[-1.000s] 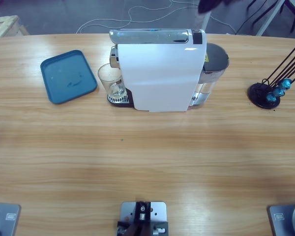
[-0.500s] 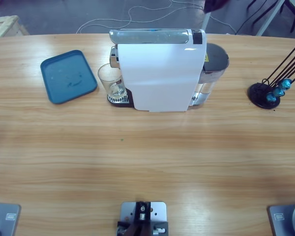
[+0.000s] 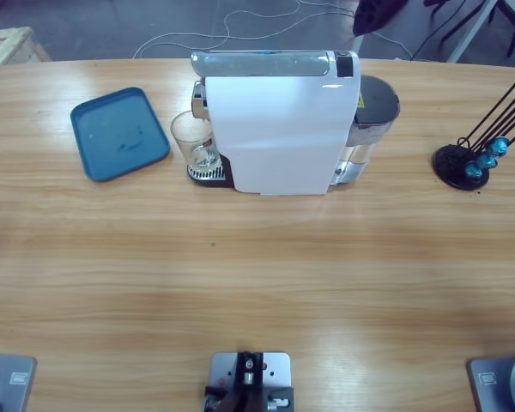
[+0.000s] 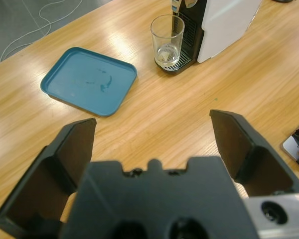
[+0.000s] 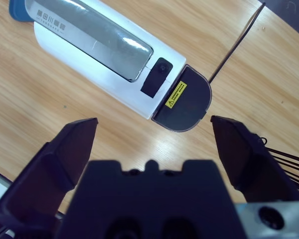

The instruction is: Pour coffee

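Nothing moved; glass (image 3: 193, 140) under machine (image 3: 279, 129).

the table (image 3: 257, 283) is pale wood with a smooth, faintly shiny grain. the machine (image 3: 283, 137) has a glossy white plastic shell and a polished metal lid (image 3: 262, 62). the glass (image 3: 191, 137) is clear. the tray (image 3: 118, 133) is matt blue plastic. both tools' jaws look like matt black plastic.
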